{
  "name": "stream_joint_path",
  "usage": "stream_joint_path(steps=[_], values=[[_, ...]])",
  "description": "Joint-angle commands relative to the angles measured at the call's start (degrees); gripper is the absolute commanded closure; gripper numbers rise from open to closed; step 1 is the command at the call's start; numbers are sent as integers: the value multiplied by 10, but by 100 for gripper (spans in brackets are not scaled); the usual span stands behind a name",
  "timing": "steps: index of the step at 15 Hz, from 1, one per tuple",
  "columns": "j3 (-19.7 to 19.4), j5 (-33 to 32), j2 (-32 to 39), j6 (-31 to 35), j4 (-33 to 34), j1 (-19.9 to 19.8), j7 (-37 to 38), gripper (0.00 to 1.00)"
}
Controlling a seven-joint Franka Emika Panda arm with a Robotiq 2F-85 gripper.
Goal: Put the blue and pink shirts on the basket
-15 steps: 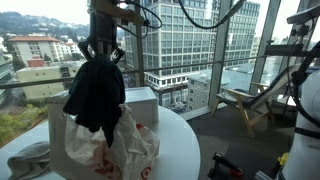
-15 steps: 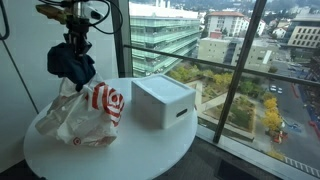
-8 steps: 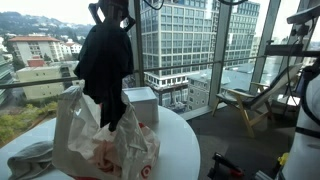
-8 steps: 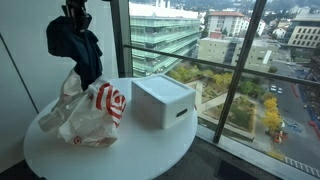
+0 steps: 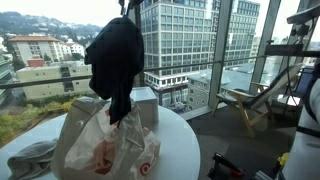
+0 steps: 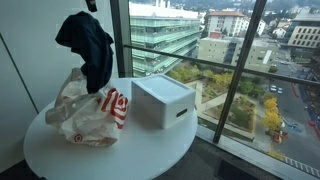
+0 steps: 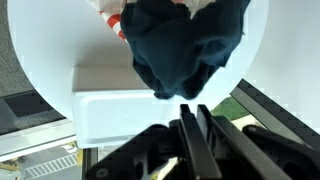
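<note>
A grey cloth [image 5: 30, 158] lying at the edge of the round table [image 5: 185, 140] is shown in an exterior view only, and it is missed by the other cameras. The slot handle in the side of the white box [image 6: 163, 102] is seen only in an exterior view. The gripper [image 7: 190, 112] is shown clearly by the wrist view alone, where its fingers are seen nearly closed over the dark blue shirt [image 7: 185, 45]. The shirt is seen in the air above the red-and-white plastic bag [image 7: 110, 15]. Compared with half a second ago, the shirt [image 5: 113, 60] has been raised. Its hem is now drawn up to about the mouth of the bag [image 5: 105, 145], and the gripper has been carried almost out of the top of both exterior views. The shirt [image 6: 88, 45] is also shifted slightly towards the box. The bag [image 6: 88, 110] is left slumped and crumpled on the table [image 6: 110, 155] beside the box. What is held in the bag or the box cannot be told.
</note>
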Motion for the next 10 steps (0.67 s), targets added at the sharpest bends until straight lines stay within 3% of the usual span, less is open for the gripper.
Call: stream_joint_path(steps=[1,8,9,10], values=[[0,-8,-36,47,-5,-33,40,86],[-1,-31,-43,26,-58,-55,19,87],[1,-35,-41,9,-73,-51,10,61],[10,-53,-41,10,-96,-54,12,62]])
